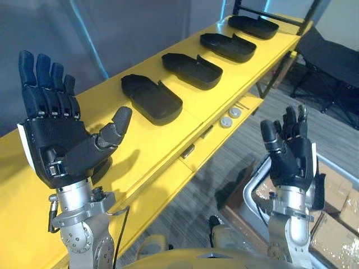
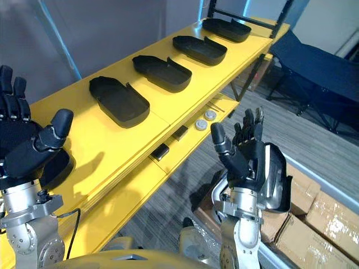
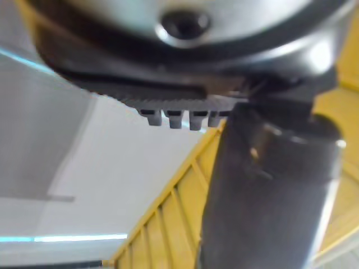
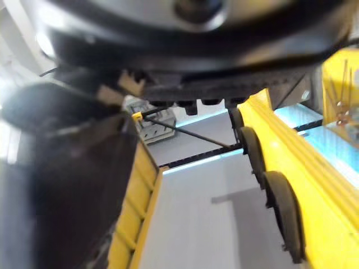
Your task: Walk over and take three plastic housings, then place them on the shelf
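Note:
Several black plastic housings lie in a row on the yellow shelf top (image 1: 168,140): the nearest housing (image 1: 151,98), then one (image 1: 192,70) beyond it, another (image 1: 228,46) further on, and the farthest (image 1: 253,26). My left hand (image 1: 56,143) is raised palm-up over the near end of the shelf, fingers straight, holding nothing. My right hand (image 1: 289,152) is held upright off the shelf's edge, over the floor, fingers straight and empty. In the right wrist view the housings (image 4: 283,210) show edge-on along the yellow shelf.
A lower yellow ledge (image 1: 219,140) carries two small round silver parts (image 1: 230,116) and small dark pieces (image 2: 160,151). Cardboard boxes (image 2: 320,224) sit in a light-rimmed container at the right. A dark folding cot (image 1: 331,61) stands past the shelf's far end. Grey carpet lies between.

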Robot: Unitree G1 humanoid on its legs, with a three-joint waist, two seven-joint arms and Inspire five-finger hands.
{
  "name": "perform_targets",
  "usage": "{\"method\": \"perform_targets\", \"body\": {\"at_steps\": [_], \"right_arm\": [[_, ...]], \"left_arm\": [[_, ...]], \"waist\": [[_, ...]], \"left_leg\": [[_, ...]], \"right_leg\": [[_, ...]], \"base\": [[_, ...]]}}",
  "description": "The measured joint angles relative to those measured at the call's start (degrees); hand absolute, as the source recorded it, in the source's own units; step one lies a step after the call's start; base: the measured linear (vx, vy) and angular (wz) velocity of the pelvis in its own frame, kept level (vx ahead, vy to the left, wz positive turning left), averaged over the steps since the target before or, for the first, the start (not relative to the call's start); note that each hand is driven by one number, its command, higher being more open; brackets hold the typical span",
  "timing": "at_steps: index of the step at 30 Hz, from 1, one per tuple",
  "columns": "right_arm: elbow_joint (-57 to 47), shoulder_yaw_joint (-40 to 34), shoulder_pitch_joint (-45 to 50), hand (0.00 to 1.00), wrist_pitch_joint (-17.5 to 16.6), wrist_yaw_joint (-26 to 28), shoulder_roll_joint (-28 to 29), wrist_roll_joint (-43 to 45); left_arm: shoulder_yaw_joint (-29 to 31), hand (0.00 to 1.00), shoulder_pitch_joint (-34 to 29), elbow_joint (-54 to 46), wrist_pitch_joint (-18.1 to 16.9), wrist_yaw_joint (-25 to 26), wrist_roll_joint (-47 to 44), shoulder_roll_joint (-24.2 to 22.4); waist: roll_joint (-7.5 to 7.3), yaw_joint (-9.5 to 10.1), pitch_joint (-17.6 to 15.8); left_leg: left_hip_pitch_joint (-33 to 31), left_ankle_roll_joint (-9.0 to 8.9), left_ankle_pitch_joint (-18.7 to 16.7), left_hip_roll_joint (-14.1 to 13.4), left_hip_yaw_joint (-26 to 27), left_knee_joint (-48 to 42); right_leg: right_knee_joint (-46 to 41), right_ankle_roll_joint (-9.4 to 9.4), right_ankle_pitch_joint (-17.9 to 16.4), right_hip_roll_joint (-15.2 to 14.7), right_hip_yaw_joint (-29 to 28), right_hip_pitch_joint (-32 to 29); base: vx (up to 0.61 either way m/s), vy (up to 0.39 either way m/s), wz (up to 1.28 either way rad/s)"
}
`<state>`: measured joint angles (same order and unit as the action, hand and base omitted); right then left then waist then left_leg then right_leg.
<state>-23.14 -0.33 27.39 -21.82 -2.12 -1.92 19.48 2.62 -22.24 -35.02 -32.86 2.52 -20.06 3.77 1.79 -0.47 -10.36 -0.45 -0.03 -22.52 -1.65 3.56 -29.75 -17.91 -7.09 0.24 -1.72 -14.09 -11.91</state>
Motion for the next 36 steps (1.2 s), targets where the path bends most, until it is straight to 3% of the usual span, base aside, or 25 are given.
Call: {"method": "perform_targets", "body": {"at_steps": [2,3,5,7,9,12,13,14,15,16,18,19,21,22,23,24,26,27,29,32,36], "right_arm": [[0.03,0.11,1.08,1.0,0.01,4.16,0.19,6.05],[0.1,0.51,0.84,1.0,0.0,6.4,0.21,10.73],[1.75,2.77,-2.61,1.0,-0.09,8.55,0.28,17.55],[6.5,5.43,-7.96,1.0,-1.05,8.93,0.27,17.93],[13.7,10.5,-14.4,1.0,-1.58,6.84,0.32,13.8],[20.45,14.91,-17.99,1.0,-0.53,2.01,0.36,4.52],[21.31,15.25,-18.17,1.0,-0.17,0.55,0.36,2.72],[22.67,15.24,-17.96,1.0,0.1,-2.07,0.34,1.11],[23.5,13.54,-17.14,1.0,0.17,-4.13,-0.73,1.31],[23.48,10.33,-15.45,1.0,0.17,-4.59,-0.98,1.69],[23.44,6.62,-13.7,1.0,0.18,-3.82,-1.1,2.78],[23.42,2.13,-12.33,1.0,0.25,-1.7,-2.0,4.9],[23.42,-1.86,-11.4,1.0,0.36,0.23,-4.03,6.27],[22.89,-5.87,-8.63,1.0,0.39,2.06,-5.17,6.14],[22.62,-6.52,-7.92,1.0,0.38,2.28,-5.3,6.14],[21.45,-8.63,-5.33,1.0,0.34,2.81,-5.64,6.13],[20.83,-10.58,-3.61,1.0,0.34,2.75,-5.97,6.07],[20.85,-10.98,-2.95,1.0,0.42,2.06,-6.2,5.87],[20.85,-10.76,-3.1,1.0,0.66,1.2,-6.27,5.41],[22.35,-10.15,-5.97,1.0,3.01,-0.26,-7.33,0.85],[33.86,-8.57,-18.35,1.0,7.1,-3.3,-8.09,-1.87]], "left_arm": [[-0.04,1.0,-0.23,0.01,0.0,1.68,2.02,-0.91],[0.2,1.0,-0.23,-0.05,0.09,3.67,4.51,-1.23],[1.79,1.0,-0.21,-0.51,0.39,5.74,6.68,-1.79],[2.97,1.0,-0.15,-0.53,1.06,6.44,6.82,-2.24],[4.63,1.0,0.17,-0.34,3.59,8.04,7.43,-1.99],[6.32,1.0,0.31,1.95,5.82,7.58,0.82,-1.85],[6.48,1.0,0.23,2.57,6.01,7.69,-1.31,-2.0],[7.44,1.0,0.33,4.1,6.65,8.37,-3.36,-2.45],[7.1,1.0,-0.08,6.06,7.19,8.93,-4.44,-4.05],[6.35,1.0,-0.87,7.01,7.96,8.99,-4.63,-5.26],[6.09,1.0,-0.94,8.13,8.11,9.09,-4.62,-5.72],[5.26,1.0,-0.96,8.89,8.23,9.67,-4.61,-6.11],[3.77,1.0,-0.77,10.08,8.37,9.84,-4.6,-6.55],[1.63,1.0,-0.17,12.34,9.26,9.56,-4.64,-6.62],[1.19,1.0,0.03,12.89,9.44,9.41,-4.63,-6.65],[-0.42,1.0,0.28,14.84,9.62,8.48,-4.26,-6.75],[-1.91,1.0,-0.22,15.78,10.23,7.05,-3.45,-6.73],[-2.15,1.0,-0.57,16.01,10.63,5.14,-3.36,-6.71],[-2.07,1.0,-0.97,16.8,10.67,3.24,-2.46,-6.22],[-1.69,1.0,-0.75,19.45,12.24,1.11,-1.77,-4.89],[-2.25,1.0,0.51,22.09,15.43,-0.12,0.77,-0.07]], "waist": [[-0.81,-0.02,-0.54],[-0.2,0.1,-0.76],[-1.06,0.7,-0.72],[-1.15,1.52,-0.52],[-1.07,2.27,-0.32],[-1.8,3.57,0.21],[-2.13,3.64,0.38],[-3.33,3.74,1.11],[-1.38,4.01,1.27],[-0.69,3.54,1.19],[-1.04,3.15,1.35],[-0.99,2.1,1.15],[0.09,0.16,0.36],[0.37,-2.23,-0.04],[0.43,-2.5,-0.09],[0.24,-2.93,-0.36],[1.07,-2.97,-0.41],[1.25,-2.8,-0.4],[1.94,-2.62,-0.1],[2.58,-1.16,0.24],[0.16,0.07,-2.64]], "left_leg": [[1.12,0.75,-0.57,-0.2,2.54,-0.04],[0.97,1.42,-0.36,-1.54,4.49,0.6],[1.07,1.52,1.37,-3.09,8.16,2.54],[1.42,0.86,2.98,-5.16,10.47,3.92],[-0.15,-0.76,4.55,-8.41,11.86,4.15],[-2.1,-4.05,7.63,-11.15,12.42,5.97],[-2.56,-4.8,8.14,-11.44,12.3,6.05],[-3.86,-6.63,8.95,-11.7,11.44,5.63],[-4.38,-8.13,10.35,-13.72,9.34,6.99],[-4.19,-9.61,11.95,-15.27,9.21,8.57],[-3.99,-10.95,12.92,-16.14,9.84,9.61],[-4.19,-11.05,14.42,-17.56,9.82,10.37],[-4.72,-7.96,16.69,-18.96,8.11,10.45],[-5.63,-1.96,20.94,-19.46,7.96,9.78],[-5.61,-1.5,21.88,-19.52,8.19,9.82],[-5.5,-1.89,22.94,-19.21,8.53,9.85],[-5.06,-2.76,21.41,-16.55,6.81,9.64],[-5.09,-3.08,19.07,-13.59,4.38,9.04],[-4.73,-2.9,16.27,-11.09,3.42,10.69],[-1.09,-4.22,15.43,-10.55,3.89,19.06],[-3.58,-6.52,13.3,-9.27,3.61,15.87]], "right_leg": [[1.39,-0.26,1.67,-0.2,1.86,0.28],[4.65,0.3,3.08,-0.39,2.37,1.4],[-2.32,4.3,0.3,-3.23,10.92,-0.32],[-8.74,4.98,-2.74,-6.73,16.05,-0.34],[-15.35,7.48,-4.35,-12.36,19.5,0.94],[-17.81,8.07,-4.3,-18.19,20.38,3.26],[-17.0,7.78,-3.5,-18.69,20.49,4.03],[-13.39,6.93,0.03,-18.68,20.88,5.55],[-11.06,5.02,-2.05,-16.42,22.86,6.14],[-8.7,2.27,-4.75,-14.94,24.19,7.12],[-7.29,-2.2,-7.96,-14.4,25.72,7.57],[-5.76,-3.43,-11.16,-12.99,27.35,8.06],[-3.94,-2.17,-12.15,-10.88,28.54,8.85],[-1.95,-0.73,-12.25,-9.82,29.77,10.32],[-1.71,-0.5,-12.23,-9.69,29.91,10.58],[-0.98,0.56,-12.34,-9.5,30.11,10.99],[0.11,1.63,-11.88,-9.58,29.35,10.71],[0.87,2.02,-11.24,-9.54,28.33,10.3],[2.32,2.23,-9.62,-8.8,27.69,9.8],[2.99,1.49,-7.68,-7.43,25.52,7.45],[9.89,0.19,-1.69,-7.97,24.41,8.57]], "base": [[-0.16,0.046,-0.75],[-0.21,0.026,-0.91],[-0.2,-0.001,-0.91],[-0.14,-0.063,-0.81],[-0.1,-0.173,-0.59],[-0.09,-0.351,-0.32],[-0.06,-0.416,-0.15],[-0.05,-0.415,-0.17],[-0.05,-0.478,-0.29],[-0.04,-0.37,-0.33],[-0.03,-0.327,-0.35],[-0.02,-0.377,-0.37],[-0.04,-0.393,-0.17],[-0.04,-0.323,0.03],[-0.06,-0.344,0.05],[-0.05,-0.139,-0.19],[-0.07,-0.123,-0.28],[-0.04,-0.039,-0.23],[-0.02,0.023,-0.26],[-0.05,0.079,-0.35],[-0.12,0.148,-0.23]]}}
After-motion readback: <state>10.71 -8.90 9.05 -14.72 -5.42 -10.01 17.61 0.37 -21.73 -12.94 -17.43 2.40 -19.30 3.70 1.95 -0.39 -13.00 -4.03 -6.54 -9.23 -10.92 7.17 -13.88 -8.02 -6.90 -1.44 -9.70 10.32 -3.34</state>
